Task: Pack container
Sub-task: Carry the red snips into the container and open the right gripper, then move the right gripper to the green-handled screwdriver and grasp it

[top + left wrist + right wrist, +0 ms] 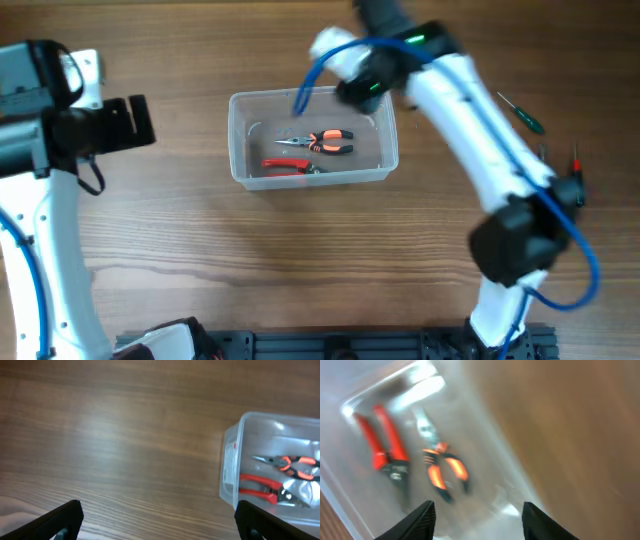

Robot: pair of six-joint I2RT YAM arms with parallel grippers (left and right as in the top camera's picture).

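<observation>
The clear plastic rectangular tub with rounded corners [240, 140] sits on the brown wooden table [300, 260], slightly toward the far side. Inside it lie orange-and-black-handled pliers [322, 142] and, nearer the front wall, red-handled cutters [290, 167], just beside each other. My right arm stretches diagonally from the near edge, and my right gripper [482, 522] hovers over the tub's far right corner, looking down into it, fingers apart; that view is blurred. My left gripper [160, 520] hangs well off to the tub's left, fingers spread wide.
</observation>
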